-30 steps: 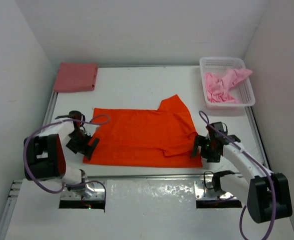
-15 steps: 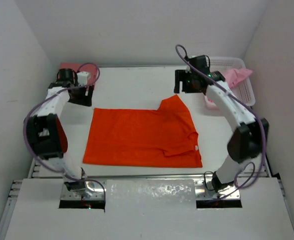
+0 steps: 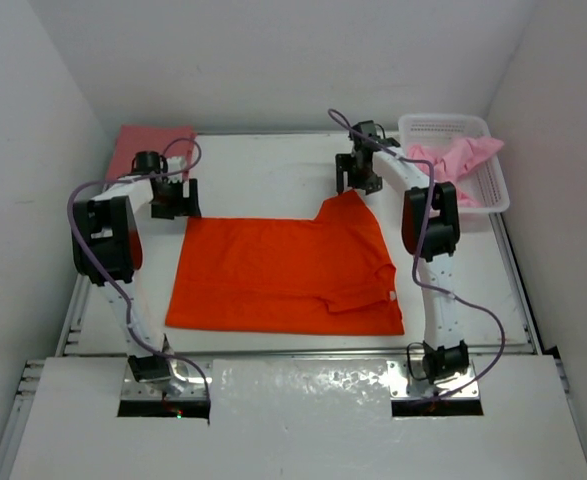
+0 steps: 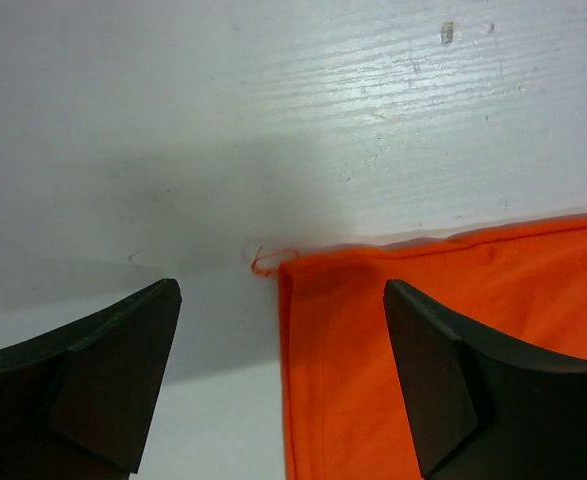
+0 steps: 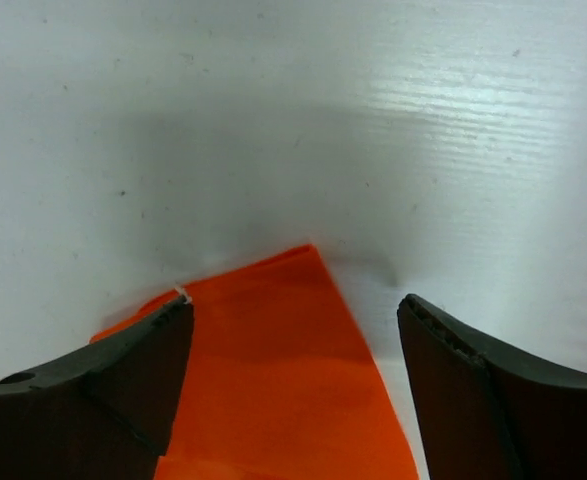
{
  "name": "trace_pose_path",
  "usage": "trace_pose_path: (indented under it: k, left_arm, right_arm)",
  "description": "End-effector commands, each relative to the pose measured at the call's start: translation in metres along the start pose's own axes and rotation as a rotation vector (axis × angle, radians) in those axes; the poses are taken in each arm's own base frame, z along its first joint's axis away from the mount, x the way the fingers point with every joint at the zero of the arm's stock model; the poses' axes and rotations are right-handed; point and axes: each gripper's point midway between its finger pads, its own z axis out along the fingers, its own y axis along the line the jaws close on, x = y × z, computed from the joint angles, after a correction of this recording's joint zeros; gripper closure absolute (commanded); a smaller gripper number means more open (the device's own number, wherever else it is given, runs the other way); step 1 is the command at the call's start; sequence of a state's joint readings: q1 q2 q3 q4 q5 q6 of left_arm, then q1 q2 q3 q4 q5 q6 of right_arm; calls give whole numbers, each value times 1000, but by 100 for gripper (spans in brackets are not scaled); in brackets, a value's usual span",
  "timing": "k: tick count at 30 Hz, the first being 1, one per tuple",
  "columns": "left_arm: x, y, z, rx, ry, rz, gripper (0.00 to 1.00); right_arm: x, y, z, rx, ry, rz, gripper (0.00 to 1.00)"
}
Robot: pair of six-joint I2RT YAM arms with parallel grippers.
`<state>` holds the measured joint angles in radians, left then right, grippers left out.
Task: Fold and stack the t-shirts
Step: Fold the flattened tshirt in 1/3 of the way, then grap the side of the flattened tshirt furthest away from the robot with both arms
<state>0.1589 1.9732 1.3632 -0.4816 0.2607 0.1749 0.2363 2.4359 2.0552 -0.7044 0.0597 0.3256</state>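
The orange shirt (image 3: 283, 275) lies flat mid-frame on the table (image 3: 263, 170), long axis left to right, as the spread left gripper (image 3: 173, 198) and spread right gripper (image 3: 357, 180) hover over its upper-left corner and upper-right peak.

We look down on the right gripper (image 5: 295, 305), whose two dark fingers (image 5: 123, 385) stand wide apart at the bottom corners of our view, gripping nothing. Between them lies a pointed corner of the orange t-shirt (image 5: 273, 390), flat on the white table (image 5: 293, 110), its tip pointing away from us and sitting near the middle of the gap. We see the cloth's left edge run down to the left finger, where a small white speck (image 5: 181, 293) shows. A soft grey shadow falls on the table around the tip
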Motion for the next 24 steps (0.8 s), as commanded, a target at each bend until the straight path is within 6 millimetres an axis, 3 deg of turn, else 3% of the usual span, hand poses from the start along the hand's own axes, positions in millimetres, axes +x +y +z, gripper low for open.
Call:
trace_pose_path:
  k: [1, 5, 9, 10, 11, 12, 16, 17, 21, 22, 24]
  left_arm:
    - [1, -5, 16, 63, -8, -45, 19]
    - [15, -10, 26, 96, 18, -53, 26]
    - [22, -14, 29, 113, 37, -57, 39]
    - [23, -14, 32, 114, 39, -52, 45]
    - [24, -16, 34, 121, 41, -56, 50]
    - [24, -19, 36, 137, 43, -56, 57]
    - [29, -29, 30, 198, 58, -42, 100]
    - [24, -30, 23, 194, 40, -29, 100]
    - [6, -30, -4, 186, -43, 93, 100]
    - [5, -32, -10, 184, -59, 126, 100]
    - [-7, -32, -33, 168, -128, 246, 100]
  right_arm:
    - [35, 2, 23, -38, 82, 26, 22]
    - [48, 7, 26, -72, 87, 51, 29]
    - [48, 9, 27, -85, 79, 52, 40]
    - [47, 10, 28, -87, 74, 55, 45]
    - [48, 13, 29, -98, 75, 56, 60]
    - [47, 14, 29, -113, 74, 71, 68]
    - [48, 23, 20, -158, 69, 85, 89]
    - [55, 22, 19, -156, 71, 88, 100]
    - [49, 16, -14, -163, -5, 88, 100]
    - [34, 17, -41, -180, -71, 84, 100]
    - [48, 16, -56, -197, -95, 74, 100]
